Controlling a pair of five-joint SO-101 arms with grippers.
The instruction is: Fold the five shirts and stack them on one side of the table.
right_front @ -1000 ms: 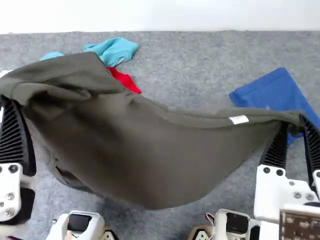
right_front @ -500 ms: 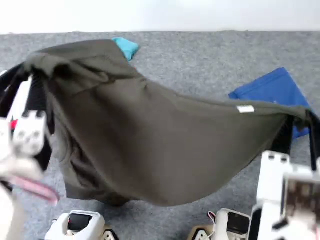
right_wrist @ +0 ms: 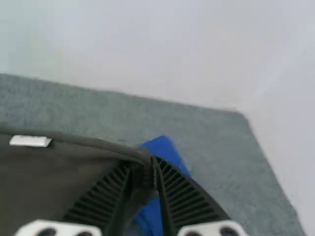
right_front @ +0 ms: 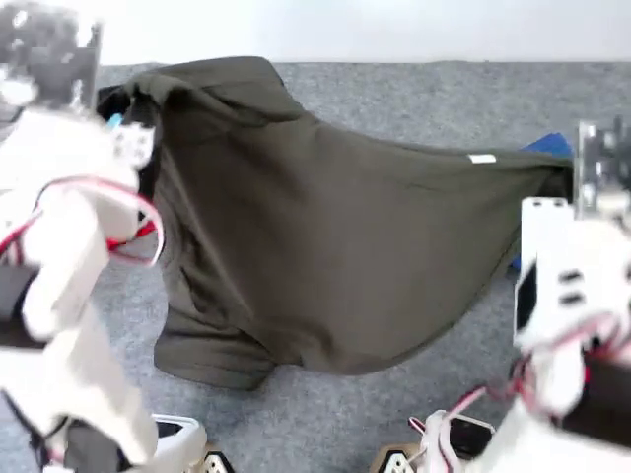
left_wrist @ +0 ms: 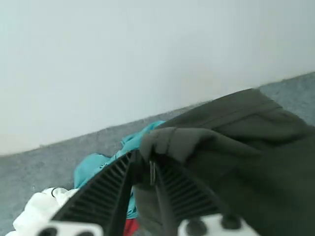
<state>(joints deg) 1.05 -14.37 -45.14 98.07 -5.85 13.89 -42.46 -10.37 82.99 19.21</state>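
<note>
Hanging lengthwise between the left tool (left_wrist: 146, 166) and the right tool (right_wrist: 146, 166), the olive shirt (right_front: 335, 256) sags below them; both clamp its upper edge.

The olive shirt (right_front: 335, 256) is draping across most of the bench (right_front: 414, 99), leaving just a sliver of the blue shirt (right_front: 548, 145) peeking past its edge. The left arm (right_front: 69, 227) and right arm (right_front: 567, 286) are both smearing into blur and running off the lower edge. The white tag (right_front: 482, 158) is showing too small to read. The left claw (left_wrist: 148, 166) is burying its tips in a fold of cloth. The teal shirt (left_wrist: 96, 169) is tucking behind that fold, while the red shirt (left_wrist: 129, 228) and a white garment (left_wrist: 34, 214) are getting cut by the edge. The right claw (right_wrist: 146, 169) is blocking part of the blue shirt.
</note>
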